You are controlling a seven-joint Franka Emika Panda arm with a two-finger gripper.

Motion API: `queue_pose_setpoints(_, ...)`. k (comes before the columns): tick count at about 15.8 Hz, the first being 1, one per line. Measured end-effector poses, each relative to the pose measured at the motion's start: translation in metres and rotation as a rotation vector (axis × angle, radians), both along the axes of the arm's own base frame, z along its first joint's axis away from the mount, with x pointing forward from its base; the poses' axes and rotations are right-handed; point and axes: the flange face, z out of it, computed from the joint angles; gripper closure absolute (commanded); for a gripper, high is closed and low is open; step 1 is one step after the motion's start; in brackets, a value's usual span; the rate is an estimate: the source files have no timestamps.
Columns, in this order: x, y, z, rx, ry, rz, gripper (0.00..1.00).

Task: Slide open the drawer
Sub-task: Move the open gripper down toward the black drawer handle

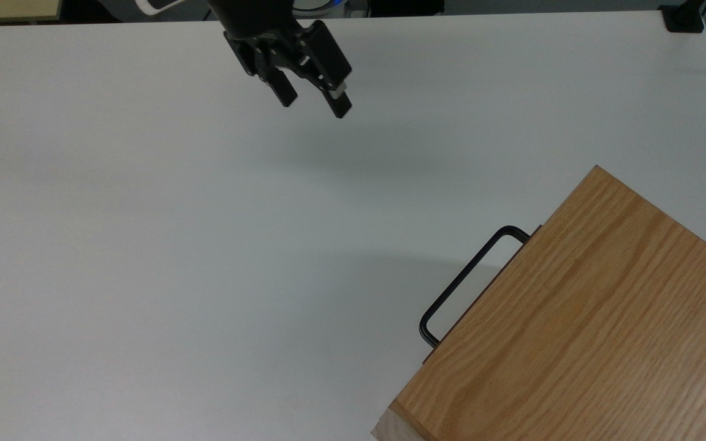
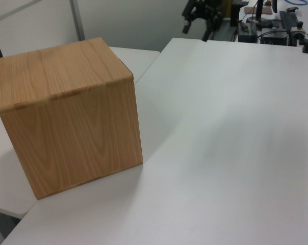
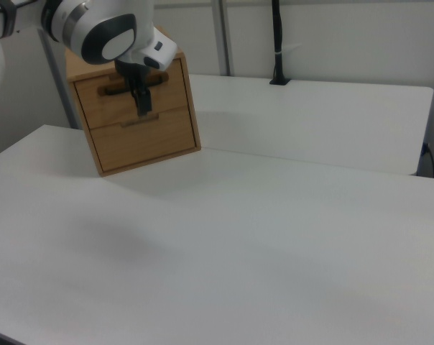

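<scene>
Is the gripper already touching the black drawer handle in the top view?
No, the gripper hangs open near the top view's upper edge, far from the handle by the cabinet.

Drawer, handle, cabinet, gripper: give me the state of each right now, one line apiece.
drawer: shut, front flush with the cabinet face.
handle: free, nothing gripping it.
cabinet: upright on the table.
gripper: open, empty, in the air over the table, far from the handle.
</scene>
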Motion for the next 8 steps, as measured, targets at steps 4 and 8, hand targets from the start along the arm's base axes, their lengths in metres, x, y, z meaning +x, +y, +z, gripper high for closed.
queue_pose_setpoints(4, 0.017, 0.028, -0.003, 0.028, -0.057, -0.07, 0.0)
queue_pose_setpoints(8, 0.052, 0.055, -0.026, 0.049, -0.104, -0.128, 0.0)
